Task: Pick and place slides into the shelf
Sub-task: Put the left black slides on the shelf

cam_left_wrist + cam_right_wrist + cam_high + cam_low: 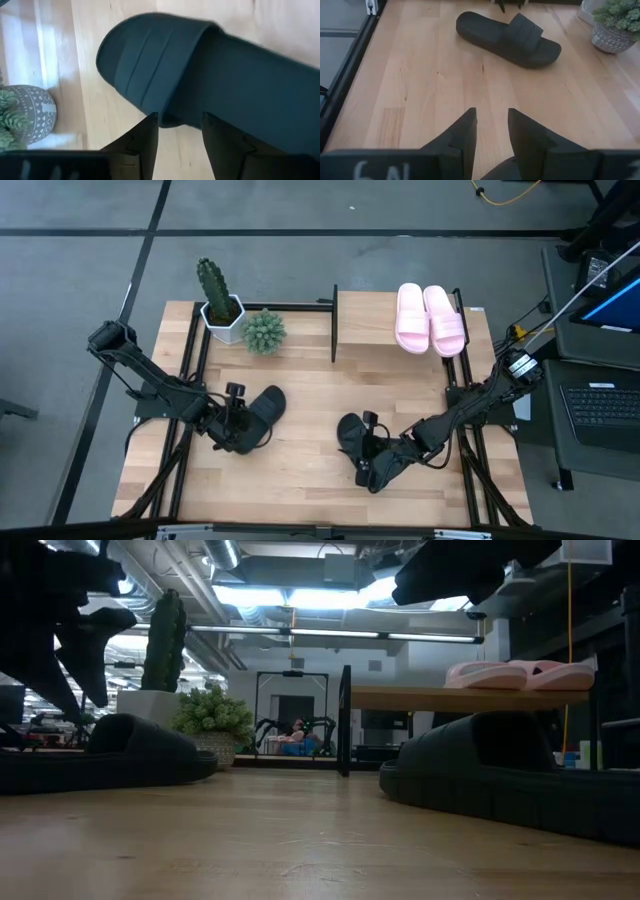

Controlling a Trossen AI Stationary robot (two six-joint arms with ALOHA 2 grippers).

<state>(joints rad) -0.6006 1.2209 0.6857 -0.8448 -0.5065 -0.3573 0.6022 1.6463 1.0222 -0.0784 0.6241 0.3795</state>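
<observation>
The tabletop (pixel 310 430) is pale wooden board with visible seams, edged by a thin black frame. Low in the high view, left of centre, the left gripper (pixel 238 423) sits at the edge of one black slide (pixel 266 408); in its wrist view the two fingers (pixel 142 147) stand apart with a clear gap, the slide's side just beyond their tips, and I cannot tell whether they touch it. Lower right of centre, the right gripper (pixel 368 461) hovers above the other black slide (pixel 351 433); its fingers (pixel 462 135) show a narrow gap with bare wood between them, gripping nothing, though the dark shape under them is hard to read.

Farther up, at upper right, the shelf (pixel 370 330) carries the two pink slides (pixel 430 318) side by side at its right end. At upper left stand a tall cactus (pixel 213 288) in a white pot and a round spiky plant (pixel 263 330).

Around the table lies grey floor (pixel 90 260), and a laptop (pixel 605 405) sits at the right edge. The low view shows a ceiling with strip lights (pixel 300 595).
</observation>
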